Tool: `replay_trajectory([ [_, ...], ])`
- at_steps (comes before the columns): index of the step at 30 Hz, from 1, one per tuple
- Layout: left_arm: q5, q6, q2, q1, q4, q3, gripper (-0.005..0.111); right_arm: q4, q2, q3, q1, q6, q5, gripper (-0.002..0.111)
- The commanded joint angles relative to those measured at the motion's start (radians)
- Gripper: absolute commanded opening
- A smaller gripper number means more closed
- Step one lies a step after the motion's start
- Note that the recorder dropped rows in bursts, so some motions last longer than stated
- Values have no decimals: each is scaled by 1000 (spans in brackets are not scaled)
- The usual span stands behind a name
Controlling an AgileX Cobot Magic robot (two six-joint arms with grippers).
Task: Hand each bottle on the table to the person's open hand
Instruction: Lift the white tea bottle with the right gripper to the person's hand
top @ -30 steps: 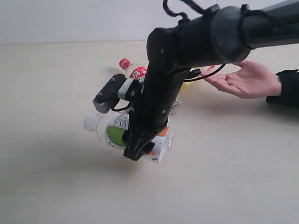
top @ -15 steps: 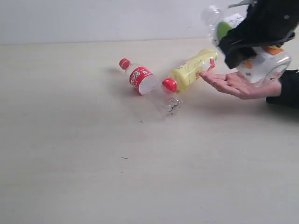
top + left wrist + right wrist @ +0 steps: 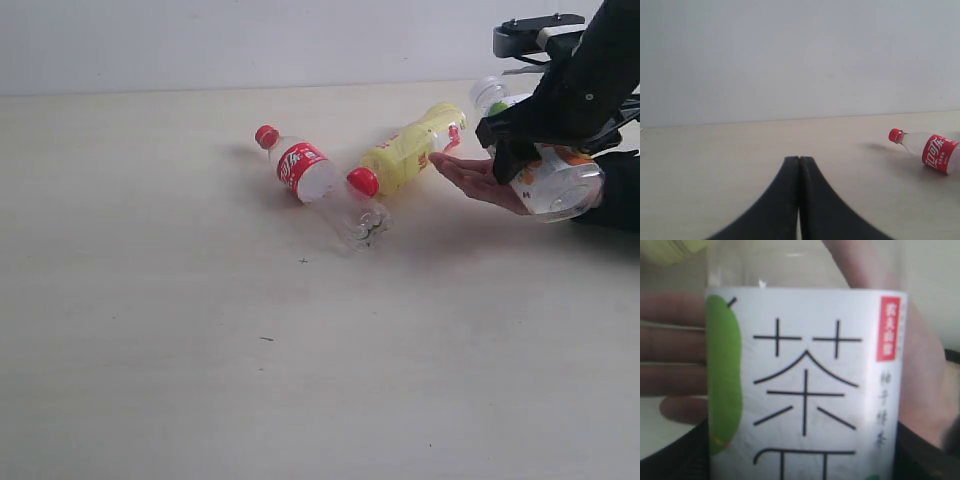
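**A:** Right gripper [image 3: 505, 165]?
**B:** Black jaws about half spread, clamped across the clear plastic bottle with white-green label [image 3: 550, 185]. It lies sideways at three o'clock in the exterior view, over the person's bare open hand [image 3: 478, 178]. Touching the palm? Can't tell.
**A:** Left gripper [image 3: 799, 200]?
**B:** Fingers pressed together, nothing in them.
**A:** Handling?
**B:** Looks empty, so light. Thin walls probably dent and the smooth label may slip. Best held mid-body.
**A:** Others?
**B:** Yellow plastic bottle with red cap [image 3: 405, 155] at nine o'clock of the hand, clear bottle with red label and cap [image 3: 300, 165] beyond it. Both lie on the pale beige table [image 3: 200, 380].
**A:** Text?
**B:** Big black 茶, and a red tag too fine to read. The red label's white script reads 可乐.
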State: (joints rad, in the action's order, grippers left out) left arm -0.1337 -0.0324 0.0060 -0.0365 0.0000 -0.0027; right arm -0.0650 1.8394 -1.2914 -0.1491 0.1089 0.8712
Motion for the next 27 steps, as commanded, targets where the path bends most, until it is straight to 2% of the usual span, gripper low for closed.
replay_trajectory([
  [1, 8, -1, -6, -1, 0, 3, 0, -4, 27, -4, 5, -25, -65, 0],
  [9, 8, -1, -6, -1, 0, 3, 0, -4, 71, -4, 5, -23, -81, 3],
  [12, 8, -1, -6, -1, 0, 3, 0, -4, 79, -4, 5, -23, -77, 17],
  [17, 8, -1, -6, -1, 0, 3, 0, -4, 79, -4, 5, -23, -75, 53],
  [20, 8, -1, -6, -1, 0, 3, 0, -4, 79, -4, 5, -23, -75, 68],
  [23, 8, -1, -6, -1, 0, 3, 0, -4, 79, -4, 4, -23, -75, 76],
  [27, 8, -1, -6, -1, 0, 3, 0, -4, 79, -4, 4, -23, -75, 78],
])
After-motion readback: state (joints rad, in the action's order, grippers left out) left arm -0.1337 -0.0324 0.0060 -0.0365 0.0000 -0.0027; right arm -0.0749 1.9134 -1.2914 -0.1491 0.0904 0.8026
